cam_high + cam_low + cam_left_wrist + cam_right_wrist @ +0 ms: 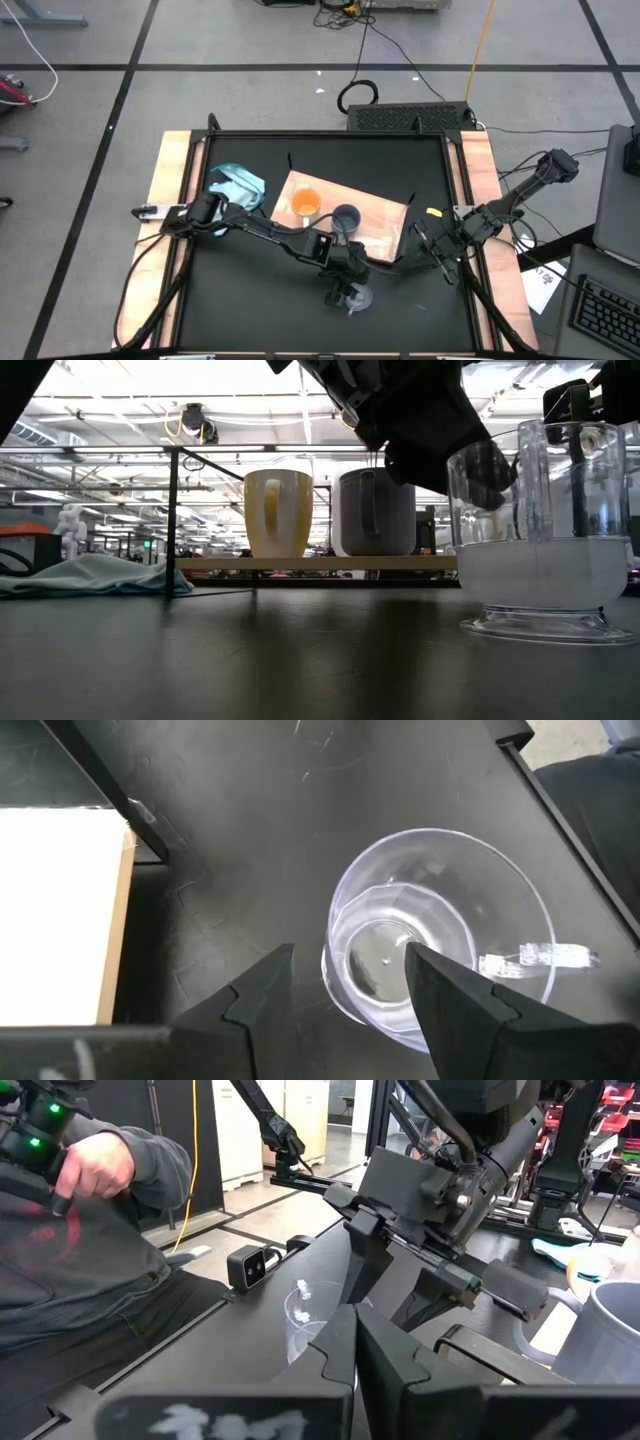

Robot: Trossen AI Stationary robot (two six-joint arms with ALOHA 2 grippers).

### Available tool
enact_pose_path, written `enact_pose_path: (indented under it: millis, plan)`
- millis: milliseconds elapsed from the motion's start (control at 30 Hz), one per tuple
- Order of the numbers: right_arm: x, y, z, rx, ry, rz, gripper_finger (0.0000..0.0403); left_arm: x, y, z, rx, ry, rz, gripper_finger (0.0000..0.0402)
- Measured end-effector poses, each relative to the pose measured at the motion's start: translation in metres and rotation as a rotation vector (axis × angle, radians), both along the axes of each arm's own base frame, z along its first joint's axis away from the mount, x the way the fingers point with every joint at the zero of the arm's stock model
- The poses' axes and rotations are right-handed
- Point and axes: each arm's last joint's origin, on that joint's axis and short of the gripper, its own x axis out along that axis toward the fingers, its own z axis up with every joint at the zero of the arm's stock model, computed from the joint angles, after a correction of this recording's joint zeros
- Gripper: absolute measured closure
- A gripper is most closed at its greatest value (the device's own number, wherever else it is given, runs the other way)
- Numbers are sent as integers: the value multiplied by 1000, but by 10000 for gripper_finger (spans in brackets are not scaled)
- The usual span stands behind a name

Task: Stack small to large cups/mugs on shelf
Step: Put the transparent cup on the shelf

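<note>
A clear glassy cup (440,920) with a handle stands upright on its base on the black tabletop near the front; it also shows in the low view (540,530). My left gripper (350,970) is open above it, one finger inside the cup and one outside, the near wall between them with a gap on both sides. An orange mug (305,203) and a blue-grey mug (345,218) stand upright side by side on the light-wood shelf board (380,225). My right gripper (355,1345) is shut and empty, at the board's right end (425,248).
A teal-blue cloth (236,185) lies on the table at the far left, beside the board. A person's hand and sleeve (95,1165) show beyond the table's edge in the right wrist view. Bare tabletop lies to the front left.
</note>
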Motion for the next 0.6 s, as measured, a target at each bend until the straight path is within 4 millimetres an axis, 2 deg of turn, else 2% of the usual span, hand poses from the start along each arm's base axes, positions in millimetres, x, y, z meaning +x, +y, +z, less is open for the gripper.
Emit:
enact_pose_path:
  millis: [333,433,600]
  plan:
    - [0,0,3,16,-24,0,403,0,1,0,4,-3,5,214]
    - [0,0,3,17,-25,0,403,0,1,0,8,-5,0,237]
    - [0,0,3,17,-25,0,403,0,1,0,11,-7,-3,299]
